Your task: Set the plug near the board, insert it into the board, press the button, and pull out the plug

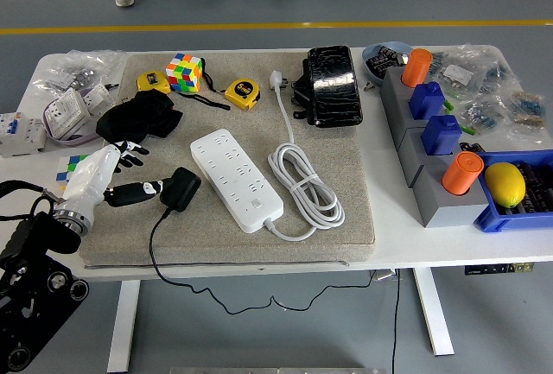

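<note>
In the head view, the black plug [181,188] is seen on the grey mat [346,218], just left of the white board [235,179], with the left hand [108,175] beside it, fingers extended toward it and apparently touching rather than clamped, though this is hard to tell. The grasp step is judged in hand; next, alignment over a socket is called for. One board, one plug, two tape measures [242,93] and two cubes [185,72] are counted.

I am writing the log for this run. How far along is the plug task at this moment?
Early. Done: the left hand has reached the black plug, which lies on the grey mat just left of the white power strip; its fingers touch the plug, but a firm grasp is not clear. In hand: getting a firm grasp of the plug. Left: inserting it, pressing the button, pulling it out. No plug sits in the strip's sockets.
</note>
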{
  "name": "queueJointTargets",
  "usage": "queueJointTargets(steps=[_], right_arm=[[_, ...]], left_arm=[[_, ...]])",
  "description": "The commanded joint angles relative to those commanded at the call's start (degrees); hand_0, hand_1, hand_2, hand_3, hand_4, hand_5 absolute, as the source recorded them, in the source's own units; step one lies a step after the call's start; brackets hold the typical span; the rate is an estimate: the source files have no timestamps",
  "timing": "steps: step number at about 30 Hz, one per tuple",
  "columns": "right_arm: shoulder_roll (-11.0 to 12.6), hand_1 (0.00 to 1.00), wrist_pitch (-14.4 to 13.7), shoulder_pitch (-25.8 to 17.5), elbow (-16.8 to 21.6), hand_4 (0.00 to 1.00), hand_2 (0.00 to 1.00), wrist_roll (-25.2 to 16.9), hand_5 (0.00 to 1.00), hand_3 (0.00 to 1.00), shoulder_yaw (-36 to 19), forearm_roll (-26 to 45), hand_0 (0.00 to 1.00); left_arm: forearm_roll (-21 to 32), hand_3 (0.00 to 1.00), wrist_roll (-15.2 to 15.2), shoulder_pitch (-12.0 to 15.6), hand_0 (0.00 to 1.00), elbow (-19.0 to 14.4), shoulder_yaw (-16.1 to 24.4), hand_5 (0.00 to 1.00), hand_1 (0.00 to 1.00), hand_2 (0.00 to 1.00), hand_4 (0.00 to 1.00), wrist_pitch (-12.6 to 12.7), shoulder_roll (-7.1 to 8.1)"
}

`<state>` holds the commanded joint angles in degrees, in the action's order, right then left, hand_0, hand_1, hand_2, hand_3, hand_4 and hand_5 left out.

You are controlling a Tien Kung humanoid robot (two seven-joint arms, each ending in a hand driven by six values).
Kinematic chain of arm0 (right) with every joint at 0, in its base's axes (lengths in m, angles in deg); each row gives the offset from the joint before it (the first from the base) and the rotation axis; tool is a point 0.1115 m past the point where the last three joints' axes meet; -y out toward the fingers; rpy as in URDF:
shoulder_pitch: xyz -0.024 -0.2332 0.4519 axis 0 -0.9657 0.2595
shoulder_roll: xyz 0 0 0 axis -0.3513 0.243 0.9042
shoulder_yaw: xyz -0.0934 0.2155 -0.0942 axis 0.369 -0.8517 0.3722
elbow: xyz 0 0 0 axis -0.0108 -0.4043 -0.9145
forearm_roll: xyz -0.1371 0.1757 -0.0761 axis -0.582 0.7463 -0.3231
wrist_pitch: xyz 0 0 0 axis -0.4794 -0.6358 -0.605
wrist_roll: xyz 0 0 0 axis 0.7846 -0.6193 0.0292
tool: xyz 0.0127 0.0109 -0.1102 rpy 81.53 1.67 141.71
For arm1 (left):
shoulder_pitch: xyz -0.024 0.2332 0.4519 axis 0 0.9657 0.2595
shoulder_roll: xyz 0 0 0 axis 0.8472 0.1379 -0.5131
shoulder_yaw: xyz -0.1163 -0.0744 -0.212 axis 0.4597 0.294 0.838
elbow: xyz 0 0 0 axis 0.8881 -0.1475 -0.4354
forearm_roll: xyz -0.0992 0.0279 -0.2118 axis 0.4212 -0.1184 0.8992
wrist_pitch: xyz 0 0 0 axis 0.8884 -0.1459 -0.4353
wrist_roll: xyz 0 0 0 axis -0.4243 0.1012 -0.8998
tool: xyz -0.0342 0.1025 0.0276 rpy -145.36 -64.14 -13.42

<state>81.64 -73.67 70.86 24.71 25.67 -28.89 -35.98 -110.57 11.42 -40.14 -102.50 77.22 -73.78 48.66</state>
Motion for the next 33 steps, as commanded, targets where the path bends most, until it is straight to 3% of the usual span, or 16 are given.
queueJointTargets(steps=[8, 14, 22, 23, 28, 29, 33], right_arm=[[0.0, 0.547, 0.0, -0.1, 0.0, 0.818, 0.531, 0.0, 0.368, 0.506, -0.2, -0.1, 0.492], [-0.1, 0.547, 0.0, -0.1, 0.0, 0.819, 0.531, -0.1, 0.368, 0.506, -0.3, -0.2, 0.492], [-0.1, 0.547, 0.0, 0.1, 0.1, 0.82, 0.531, -0.2, 0.367, 0.506, -0.5, -0.2, 0.492], [0.0, 0.547, 0.0, 0.0, 0.1, 0.821, 0.531, -0.2, 0.367, 0.507, -0.5, -0.2, 0.492], [-0.1, 0.547, 0.0, 0.0, 0.1, 0.821, 0.531, -0.2, 0.367, 0.507, -0.4, -0.1, 0.492], [-0.1, 0.546, 0.0, 0.0, 0.1, 0.821, 0.531, -0.2, 0.365, 0.507, -0.5, -0.2, 0.492], [-0.2, 0.546, 0.0, 0.0, 0.1, 0.821, 0.531, -0.2, 0.365, 0.507, -0.5, -0.3, 0.492]], left_arm=[[-1.1, 0.807, -2.3, -1.0, 0.743, -0.1, -2.7, 0.785, 0.765, 0.725, 0.998, 0.4, -0.43], [-3.7, 0.804, -2.2, -2.4, 0.733, 0.4, -5.0, 0.795, 0.762, 0.72, 0.998, 1.2, -1.26], [-5.8, 0.788, -3.4, -4.3, 0.718, 3.3, -7.4, 0.783, 0.739, 0.688, 0.998, 1.8, -2.31], [-6.1, 0.743, -3.5, -4.5, 0.64, 3.5, -7.5, 0.768, 0.669, 0.631, 0.998, 1.9, -2.4], [-7.5, 0.743, -4.2, -5.4, 0.64, 5.4, -8.1, 0.768, 0.669, 0.631, 0.998, 2.1, -3.1], [-8.0, 0.644, -4.4, -5.6, 0.36, 5.7, -8.2, 0.643, 0.457, 0.437, 0.998, 2.2, -3.24], [-9.3, 0.644, -5.0, -5.9, 0.36, 6.7, -8.5, 0.643, 0.457, 0.437, 0.998, 2.2, -3.63]])
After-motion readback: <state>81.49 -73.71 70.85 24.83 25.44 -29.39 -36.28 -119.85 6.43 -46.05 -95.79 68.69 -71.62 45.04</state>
